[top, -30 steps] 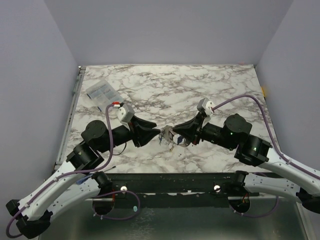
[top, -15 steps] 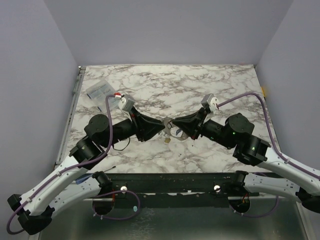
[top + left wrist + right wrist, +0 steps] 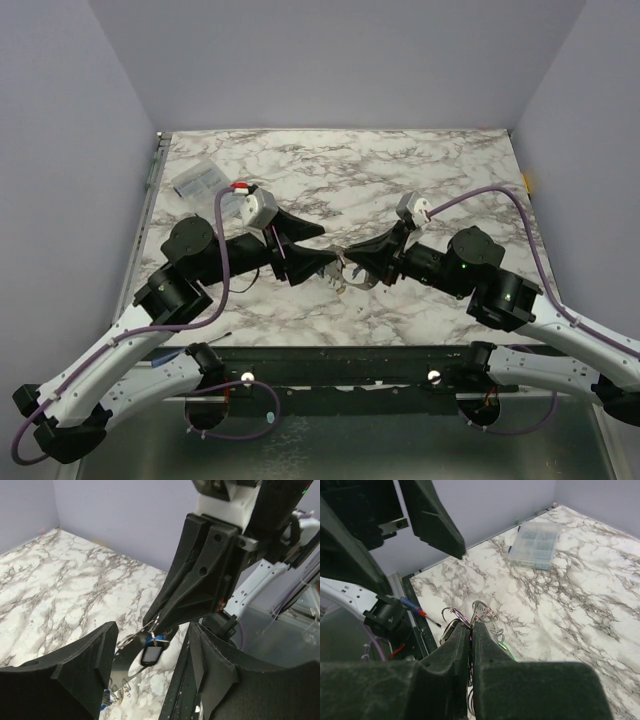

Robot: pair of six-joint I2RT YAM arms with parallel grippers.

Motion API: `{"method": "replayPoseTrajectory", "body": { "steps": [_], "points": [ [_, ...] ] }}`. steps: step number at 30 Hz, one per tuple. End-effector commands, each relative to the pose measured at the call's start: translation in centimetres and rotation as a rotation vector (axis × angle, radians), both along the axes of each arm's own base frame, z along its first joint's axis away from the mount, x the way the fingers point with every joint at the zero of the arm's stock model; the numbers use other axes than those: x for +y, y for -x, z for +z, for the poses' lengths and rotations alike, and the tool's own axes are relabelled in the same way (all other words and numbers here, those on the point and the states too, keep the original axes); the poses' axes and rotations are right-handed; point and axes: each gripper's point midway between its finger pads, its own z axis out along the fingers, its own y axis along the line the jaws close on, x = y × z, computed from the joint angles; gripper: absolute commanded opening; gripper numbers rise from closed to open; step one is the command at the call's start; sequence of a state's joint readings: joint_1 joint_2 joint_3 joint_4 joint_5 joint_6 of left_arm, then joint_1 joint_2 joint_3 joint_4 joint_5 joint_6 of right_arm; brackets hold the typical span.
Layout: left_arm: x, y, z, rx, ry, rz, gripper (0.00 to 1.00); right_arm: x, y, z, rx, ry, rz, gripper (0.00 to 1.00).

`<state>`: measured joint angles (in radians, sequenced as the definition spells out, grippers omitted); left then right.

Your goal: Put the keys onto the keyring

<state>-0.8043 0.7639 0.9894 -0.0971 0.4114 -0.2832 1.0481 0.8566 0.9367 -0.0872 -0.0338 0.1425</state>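
My right gripper [image 3: 471,626] is shut on the keyring [image 3: 484,612], a bunch of thin wire rings that stick out above its tips. A green-headed key [image 3: 504,648] hangs beside the right fingers. In the left wrist view the keyring [image 3: 156,623] dangles from the right gripper with a blue key head [image 3: 149,641] and a small black tag [image 3: 151,655]. My left gripper [image 3: 152,647] stands open, a finger on each side of the hanging bunch and clear of it. From above, the left gripper [image 3: 328,246] faces the right gripper [image 3: 348,259] at mid-table.
A clear plastic box [image 3: 197,180] lies at the far left of the marble table [image 3: 400,170]. A small screwdriver [image 3: 415,610] rests beyond the table's near edge. A blue bit [image 3: 105,698] shows beside the left finger.
My left gripper has opened, its fingers now spread apart where they were only part open half a second ago. The right gripper has kept its grip and stayed at about the same height.
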Motion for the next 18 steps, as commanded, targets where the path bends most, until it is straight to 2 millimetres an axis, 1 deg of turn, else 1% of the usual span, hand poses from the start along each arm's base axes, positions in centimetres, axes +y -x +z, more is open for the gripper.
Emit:
{"method": "replayPoseTrajectory", "body": {
  "steps": [1,7,11,18],
  "points": [
    [-0.5,0.2,0.1,-0.106,-0.05,-0.049,0.64,0.0,2.0,3.6,-0.027,-0.085,0.087,0.01],
    [-1.2,0.2,-0.7,-0.109,-0.076,-0.088,0.63,0.1,2.7,3.9,-0.025,-0.089,0.127,0.01],
    [-1.3,0.4,-1.2,-0.099,-0.08,-0.1,0.6,-0.1,2.8,4.3,-0.027,-0.098,0.126,0.01],
    [-1.4,0.4,-2.2,-0.058,-0.086,-0.098,0.6,0.0,3.1,4.7,-0.037,-0.105,0.146,0.01]
  ]
}}
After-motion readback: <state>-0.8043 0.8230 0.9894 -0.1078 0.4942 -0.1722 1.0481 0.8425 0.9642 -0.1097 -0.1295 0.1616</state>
